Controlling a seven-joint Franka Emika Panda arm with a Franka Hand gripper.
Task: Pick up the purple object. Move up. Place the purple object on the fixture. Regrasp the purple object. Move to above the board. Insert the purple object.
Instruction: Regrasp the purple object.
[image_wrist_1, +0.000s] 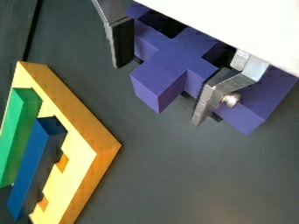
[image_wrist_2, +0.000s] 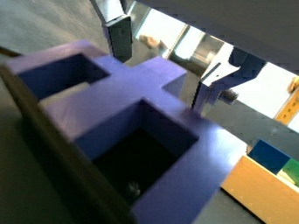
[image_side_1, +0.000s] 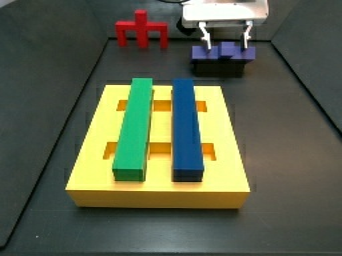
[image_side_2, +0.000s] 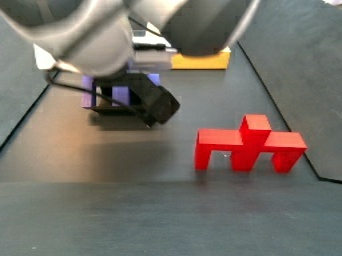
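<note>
Dark grey floor, black side walls; no brand, label or writing legible on any item. Nearest in a side view: yellow board (image_side_1: 160, 185), carrying one green bar (image_side_1: 132, 128) and one blue bar (image_side_1: 186, 130) lying parallel. Behind it: purple object (image_side_1: 222, 52) seated on the black fixture (image_side_1: 221, 68). Gripper (image_wrist_1: 167, 77) positioned over this piece, fingers (image_wrist_1: 218, 93) spread, straddling its central bar. Farthest: red legged piece (image_side_1: 140, 31), well apart.
</note>
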